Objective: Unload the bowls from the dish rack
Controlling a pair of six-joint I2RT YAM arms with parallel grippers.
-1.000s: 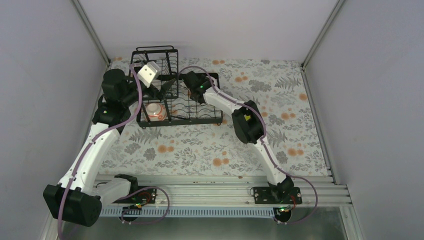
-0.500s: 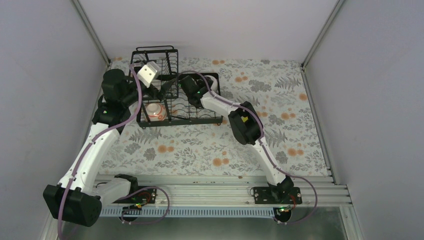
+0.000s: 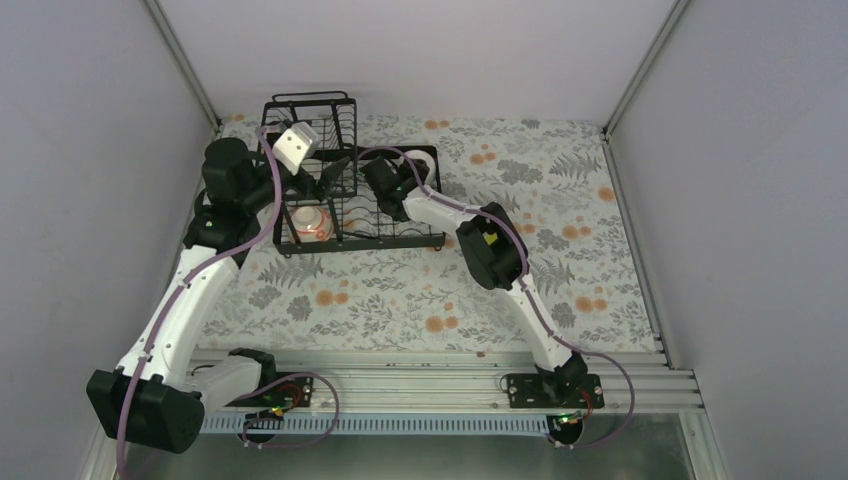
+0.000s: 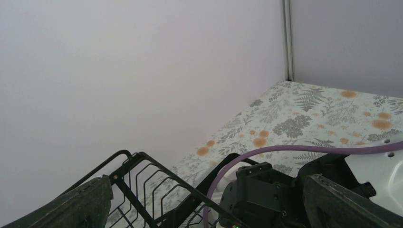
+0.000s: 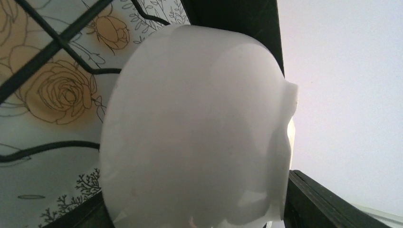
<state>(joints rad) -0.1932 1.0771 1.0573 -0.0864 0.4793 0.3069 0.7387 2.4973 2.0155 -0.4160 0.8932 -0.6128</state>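
Note:
The black wire dish rack (image 3: 352, 232) stands at the far left of the table. A white bowl with a red-orange pattern (image 3: 311, 222) sits upside down in its near left part. The plain white bowl (image 3: 414, 160) lies tilted at the rack's far right and fills the right wrist view (image 5: 195, 128). My right gripper (image 3: 400, 168) reaches into the rack, and its fingers (image 5: 311, 202) are on both sides of this bowl. My left gripper (image 3: 338, 172) hovers over the rack's middle, wide open and holding nothing (image 4: 207, 190).
The rack's taller basket section (image 3: 310, 120) rises at the far left corner beside the left wall. Rack wires (image 5: 47, 42) cross just behind the white bowl. The right arm's wrist and purple cable (image 4: 266, 190) sit between my left fingers' line of sight.
The right gripper has narrowed its jaws around the white bowl, which now shows at the rack's far right. The left arm has stayed still.

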